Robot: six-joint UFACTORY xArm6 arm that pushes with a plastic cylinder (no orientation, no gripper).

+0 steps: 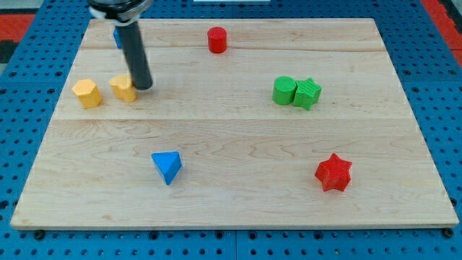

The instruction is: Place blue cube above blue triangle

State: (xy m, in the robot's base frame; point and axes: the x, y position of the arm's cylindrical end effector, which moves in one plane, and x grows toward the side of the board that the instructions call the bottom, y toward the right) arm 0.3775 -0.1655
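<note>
Wooden board (238, 137): pale planks with visible grain and seams, lying on a blue perforated base (433, 108).

Rod: dark, smooth, cylindrical, leaning in from the far left. My tip (144, 87) rests on the board, touching or just beside the right-hand yellow block. No jaws exist to part or close; the rod holds nothing.

Blue cube (116, 37): far-left corner, only a sliver showing behind the rod, shape taken from the task. It lies well beyond my tip, toward the far edge.

Blue triangle (167, 167): near left-centre, a matte wedge, well apart from the cube. The cube must travel toward the near side and a little right, stopping on the triangle's far side; judged, the tip first has to get behind the cube.

Red star (333, 172): near right.

Green pair: cylinder (284, 90) and star-like block (307, 93), touching, right of centre.

Yellow pair: left block (86, 93), faceted; right block (123, 88).

Red cylinder (217, 40): far centre.
</note>
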